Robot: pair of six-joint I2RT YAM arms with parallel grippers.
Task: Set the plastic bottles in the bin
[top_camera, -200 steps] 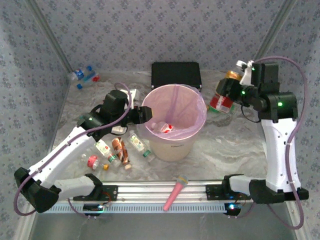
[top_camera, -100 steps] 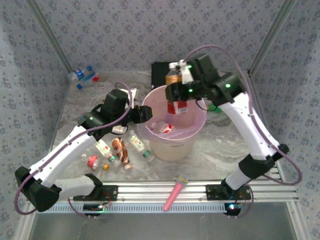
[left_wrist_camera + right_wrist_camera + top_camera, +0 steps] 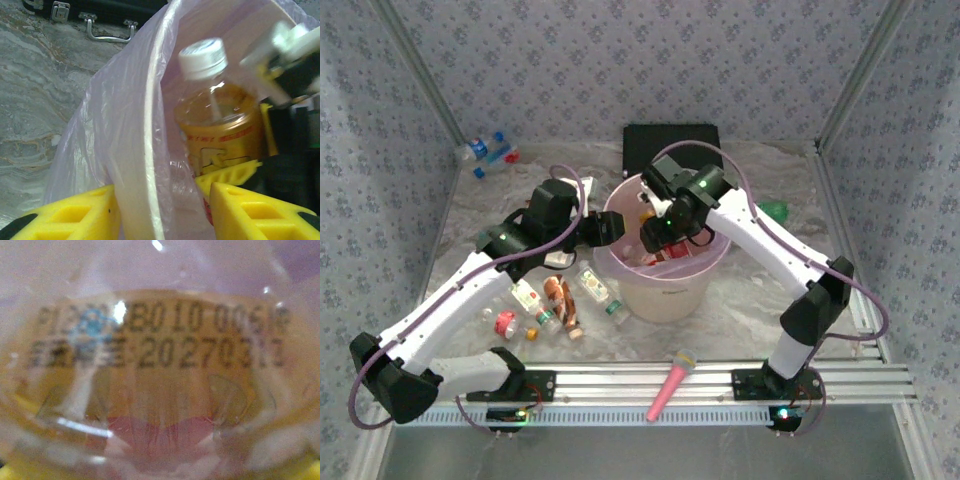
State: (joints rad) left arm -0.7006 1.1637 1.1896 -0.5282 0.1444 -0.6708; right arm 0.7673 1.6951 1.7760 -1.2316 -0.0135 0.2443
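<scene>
The cream bin [image 3: 672, 292] with its pink bag stands mid-table. My left gripper [image 3: 605, 228] is half open at its left rim. In the left wrist view the rim [image 3: 137, 150] and bag run between the yellow fingers of the left gripper [image 3: 162, 215]. My right gripper [image 3: 655, 232] reaches down inside the bin, shut on a brown tea bottle [image 3: 220, 120] with a white cap. That bottle [image 3: 160, 365] sits right against the right wrist camera. Other plastic bottles lie in the bin [image 3: 665, 258], left of it [image 3: 560, 300] and at the back left [image 3: 485, 150]. A green one [image 3: 772, 210] lies to the right.
A flat black box [image 3: 672, 150] lies behind the bin. A pink microphone-shaped stick [image 3: 670, 385] rests on the front rail. The tent walls close in on three sides. The right arm arches over the bin's right side.
The right arm swung from the back right with the tea bottle, passed over the bin and went down into it. The left arm kept still at the rim.
</scene>
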